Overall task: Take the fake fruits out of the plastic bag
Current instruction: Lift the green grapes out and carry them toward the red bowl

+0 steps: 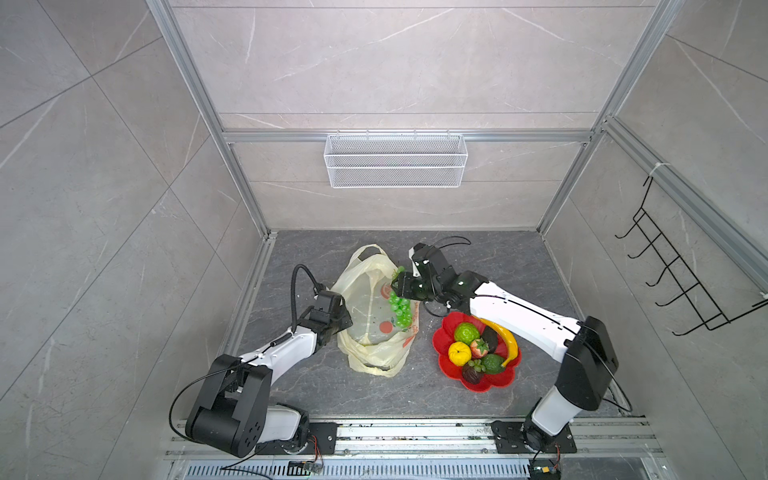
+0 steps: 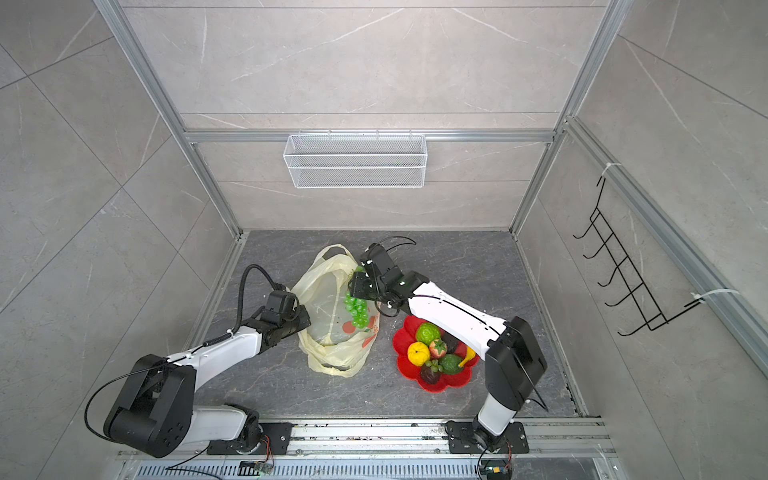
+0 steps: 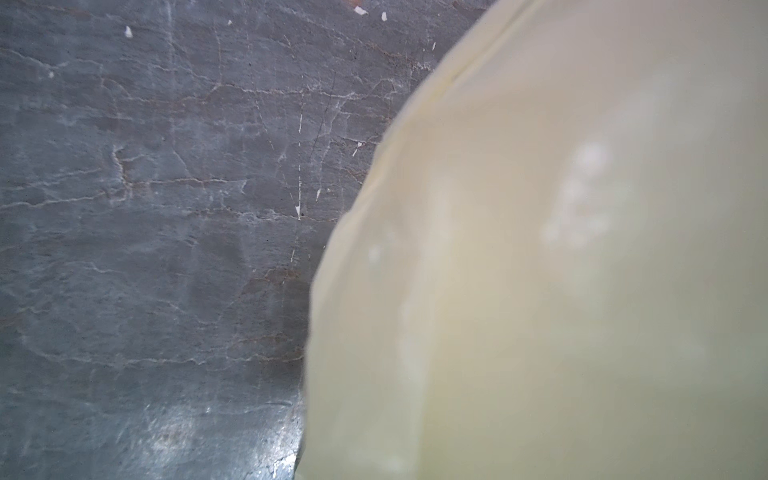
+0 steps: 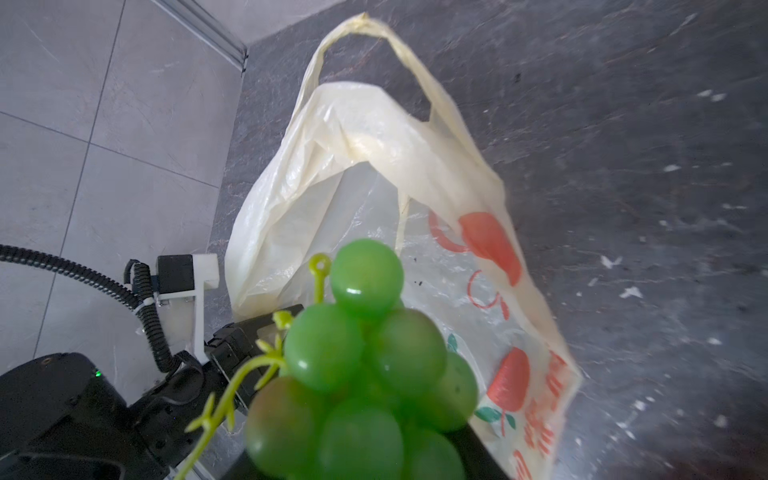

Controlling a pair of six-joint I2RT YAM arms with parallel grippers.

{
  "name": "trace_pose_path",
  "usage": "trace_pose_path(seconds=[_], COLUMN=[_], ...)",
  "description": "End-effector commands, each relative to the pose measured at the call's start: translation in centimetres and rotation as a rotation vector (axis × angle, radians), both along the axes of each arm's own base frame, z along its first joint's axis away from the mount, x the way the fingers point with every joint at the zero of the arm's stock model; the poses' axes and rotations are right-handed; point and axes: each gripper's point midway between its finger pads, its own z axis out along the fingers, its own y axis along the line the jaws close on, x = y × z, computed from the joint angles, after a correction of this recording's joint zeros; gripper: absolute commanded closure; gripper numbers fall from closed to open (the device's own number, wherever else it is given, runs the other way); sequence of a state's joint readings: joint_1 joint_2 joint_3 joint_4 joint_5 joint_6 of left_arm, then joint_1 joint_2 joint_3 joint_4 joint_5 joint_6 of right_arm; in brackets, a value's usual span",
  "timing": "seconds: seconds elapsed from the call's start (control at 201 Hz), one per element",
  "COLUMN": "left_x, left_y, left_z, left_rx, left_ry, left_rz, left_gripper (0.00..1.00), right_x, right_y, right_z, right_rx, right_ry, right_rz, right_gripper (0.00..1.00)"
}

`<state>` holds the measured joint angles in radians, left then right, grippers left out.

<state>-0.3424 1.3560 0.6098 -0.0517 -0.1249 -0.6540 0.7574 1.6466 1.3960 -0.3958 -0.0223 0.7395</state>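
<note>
The pale-yellow plastic bag [image 1: 368, 332] [image 2: 328, 332] lies on the dark floor, its mouth held up. My left gripper [image 1: 344, 323] [image 2: 305, 320] is shut on the bag's left edge; in the left wrist view the bag [image 3: 540, 270] fills the right of the picture and hides the jaws. My right gripper [image 1: 395, 291] [image 2: 353, 289] hangs over the bag, shut on the green grape bunch [image 1: 400, 311] [image 2: 358, 311] [image 4: 361, 365]. Other fake fruits lie on a red plate [image 1: 439, 362] [image 2: 401, 363]: a banana [image 1: 506, 340], a yellow citrus [image 1: 459, 352], a strawberry [image 1: 479, 347], bumpy green fruits [image 1: 466, 332] and a dark brown piece [image 1: 472, 375].
A white wire basket [image 1: 395, 160] hangs on the back wall. A black hook rack [image 1: 681, 274] is fixed to the right wall. Aluminium frame posts and tiled walls close in the floor [image 1: 498, 266]. The right forearm [image 1: 523, 320] passes over the plate's far side.
</note>
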Motion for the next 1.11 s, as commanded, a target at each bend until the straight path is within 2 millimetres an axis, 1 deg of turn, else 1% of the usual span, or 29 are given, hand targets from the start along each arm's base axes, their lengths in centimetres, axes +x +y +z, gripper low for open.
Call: trace_pose_path(seconds=[0.0, 0.07, 0.249, 0.324, 0.443, 0.568, 0.702, 0.886, 1.101], left_x=[0.7, 0.7, 0.7, 0.7, 0.8, 0.8, 0.8, 0.8, 0.7], left_y=[0.1, 0.1, 0.2, 0.2, 0.2, 0.1, 0.0, 0.1, 0.2], left_z=[0.7, 0.7, 0.6, 0.6, 0.5, 0.4, 0.3, 0.4, 0.4], left_rx=[0.012, 0.013, 0.016, 0.015, 0.016, 0.013, 0.009, 0.016, 0.017], left_ry=[-0.020, -0.020, -0.019, -0.018, -0.017, -0.013, -0.011, -0.015, -0.014], left_rz=[0.001, 0.000, 0.003, 0.002, 0.003, 0.001, 0.001, 0.001, 0.003], left_gripper=[0.94, 0.94, 0.94, 0.94, 0.94, 0.94, 0.94, 0.94, 0.94], right_x=[-1.3, -1.9, -3.8, -4.5, -5.7, -6.3, -6.4, -6.4, -6.2], right_y=[-3.0, -4.3, -7.6, -9.1, -10.9, -12.6, -13.2, -13.7, -14.2], right_z=[-0.1, -0.1, -0.8, -1.7, -3.4, -4.8, -5.9, -8.1, -9.7], right_rx=[-0.072, -0.090, -0.118, -0.134, -0.139, -0.153, -0.162, -0.214, -0.245], right_ry=[0.004, 0.006, 0.045, 0.070, 0.112, 0.134, 0.147, 0.184, 0.214], right_rz=[-0.042, -0.071, -0.167, -0.222, -0.300, -0.379, -0.419, -0.451, -0.488], right_gripper=[0.53, 0.53, 0.53, 0.53, 0.54, 0.55, 0.55, 0.54, 0.53])
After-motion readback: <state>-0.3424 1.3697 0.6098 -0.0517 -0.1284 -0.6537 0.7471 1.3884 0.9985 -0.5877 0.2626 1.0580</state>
